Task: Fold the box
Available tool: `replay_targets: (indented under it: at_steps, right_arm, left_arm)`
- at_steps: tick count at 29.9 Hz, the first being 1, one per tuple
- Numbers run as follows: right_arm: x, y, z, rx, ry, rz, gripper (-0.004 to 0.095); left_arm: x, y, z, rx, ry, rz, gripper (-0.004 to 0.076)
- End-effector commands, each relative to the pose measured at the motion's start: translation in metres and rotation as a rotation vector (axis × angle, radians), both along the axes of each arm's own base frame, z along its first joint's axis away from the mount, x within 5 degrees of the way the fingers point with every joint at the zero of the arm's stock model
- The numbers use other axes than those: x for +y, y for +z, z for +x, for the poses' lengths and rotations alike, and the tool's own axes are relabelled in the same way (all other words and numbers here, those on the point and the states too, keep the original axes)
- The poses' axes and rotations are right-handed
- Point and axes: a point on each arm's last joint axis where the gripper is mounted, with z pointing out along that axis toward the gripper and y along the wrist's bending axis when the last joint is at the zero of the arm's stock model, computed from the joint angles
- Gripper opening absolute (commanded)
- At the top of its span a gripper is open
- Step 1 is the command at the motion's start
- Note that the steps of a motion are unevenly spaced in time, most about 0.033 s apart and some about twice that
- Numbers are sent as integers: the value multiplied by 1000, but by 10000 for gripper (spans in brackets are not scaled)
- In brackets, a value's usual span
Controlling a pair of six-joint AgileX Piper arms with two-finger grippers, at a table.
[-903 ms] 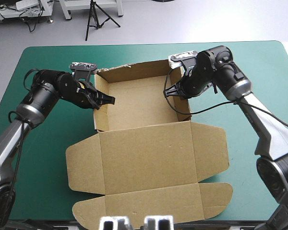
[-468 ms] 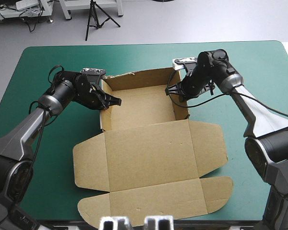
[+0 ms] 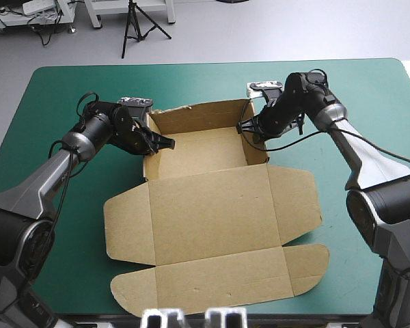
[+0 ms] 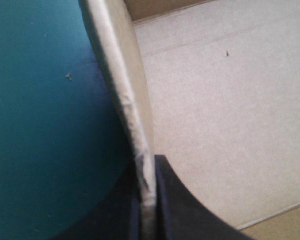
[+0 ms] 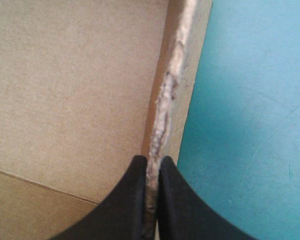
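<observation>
Our left gripper [image 3: 166, 143] and right gripper [image 3: 241, 128] each pinch 1 side of the box [image 3: 212, 212]; if we pull unevenly, it could tear or twist out of shape.

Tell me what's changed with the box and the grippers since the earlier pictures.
The left gripper and right gripper have lowered the box toward the table top. Both stay shut on its side walls. The tray is still open, and the lid still lies flat.
</observation>
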Motion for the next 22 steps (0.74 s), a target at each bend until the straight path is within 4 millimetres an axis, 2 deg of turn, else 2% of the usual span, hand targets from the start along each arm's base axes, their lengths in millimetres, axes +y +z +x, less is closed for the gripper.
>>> replay_targets:
  at_steps: [1,5,8,11,13,16,18,22]
  right_arm:
    - [0,16,3,-105,31,8,-10]
    - [-1,15,2,-103,61,-5,7]
    - [0,15,0,-93,71,-14,122]
    - [-2,14,1,-98,69,-30,254]
    - [-2,14,0,-90,71,-32,328]
    - [-2,15,0,-85,73,-35,384]
    - [-2,19,0,-90,76,-36,386]
    - [-2,38,2,-136,80,-31,388]
  left_arm:
    - [-8,19,-3,-50,-6,-73,-7]
    - [-7,17,-7,-6,-12,-60,19]
    - [-7,16,-10,31,-24,-49,88]
    - [-4,21,-12,58,-40,-15,193]
    - [-2,29,-13,69,-69,23,279]
    - [1,43,-12,57,-80,67,389]
    - [2,55,-10,41,-82,76,426]
    - [5,82,-9,0,-82,108,428]
